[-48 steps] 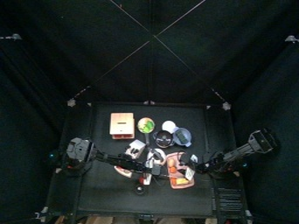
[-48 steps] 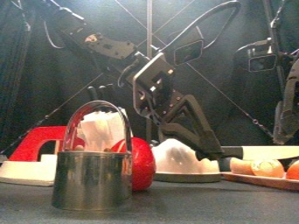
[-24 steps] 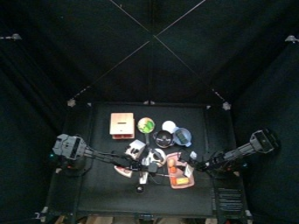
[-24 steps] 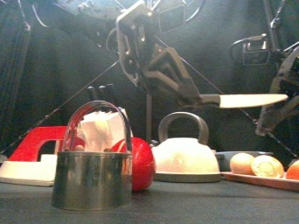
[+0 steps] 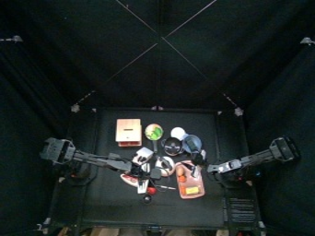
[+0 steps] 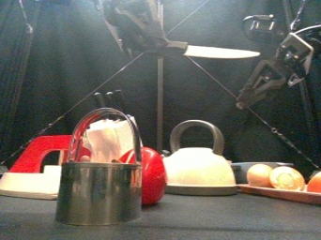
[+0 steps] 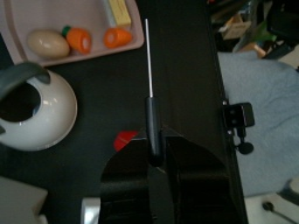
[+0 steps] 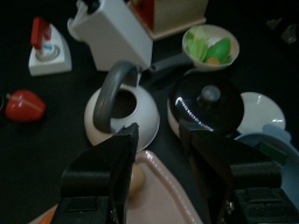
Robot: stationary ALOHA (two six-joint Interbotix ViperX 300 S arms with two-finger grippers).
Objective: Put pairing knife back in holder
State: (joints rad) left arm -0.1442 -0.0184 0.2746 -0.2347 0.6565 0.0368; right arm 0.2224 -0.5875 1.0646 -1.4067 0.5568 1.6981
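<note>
You have one paring knife [image 6: 207,51] at the upper middle of the front view, one white kettle [image 6: 201,169] at lower centre, one steel can [image 6: 98,192] at lower left, one red pepper [image 6: 152,174] beside it, and one egg with two orange carrot pieces at lower right; the right wrist view adds one pale pan with green food in it, upper right
</note>
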